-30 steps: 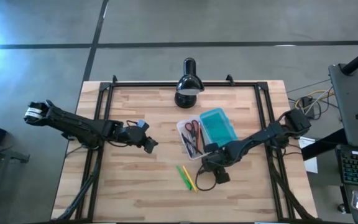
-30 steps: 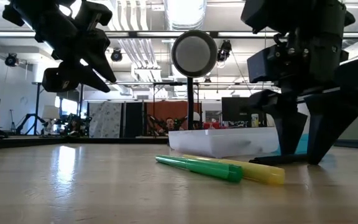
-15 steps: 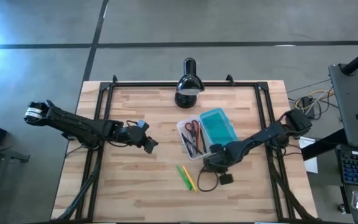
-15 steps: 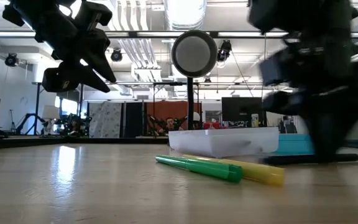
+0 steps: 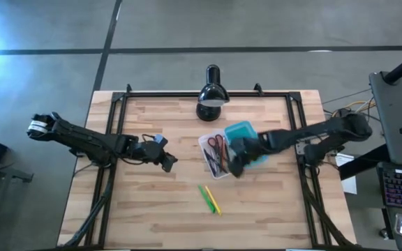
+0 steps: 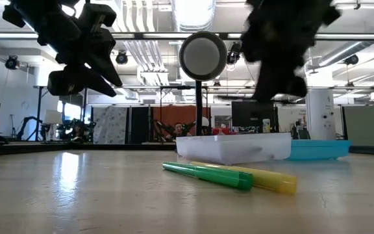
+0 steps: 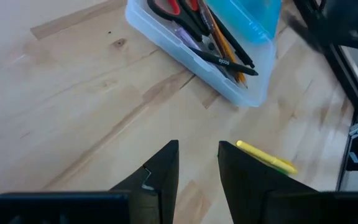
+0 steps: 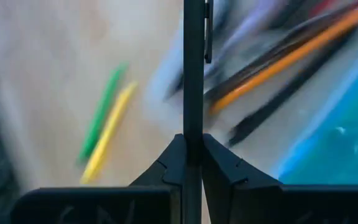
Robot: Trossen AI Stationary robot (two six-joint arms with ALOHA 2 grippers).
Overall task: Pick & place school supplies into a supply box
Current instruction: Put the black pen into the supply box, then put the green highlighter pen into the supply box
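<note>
Swinging over the supply box (image 5: 237,146) now, the right gripper (image 5: 234,166) is pinching a black pen (image 8: 193,74) it's just lifted off the table, so only the green marker (image 5: 206,198) and yellow marker (image 5: 215,200) are still waiting. Left gripper (image 5: 167,160) is idling, jaws narrowly apart.

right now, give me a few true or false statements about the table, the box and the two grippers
1. The right gripper is shut on a black pen. True; the right wrist view shows the pen pinched between its fingers.
2. The green marker already lies in the box. False; it lies on the table beside the yellow marker, in front of the box.
3. The red-handled scissors are in the box's clear tray. True.
4. The left gripper holds the yellow marker. False; it hangs empty over bare wood, its fingers apart.
5. The box's blue lid is closed. False; it lies open beside the tray.
</note>
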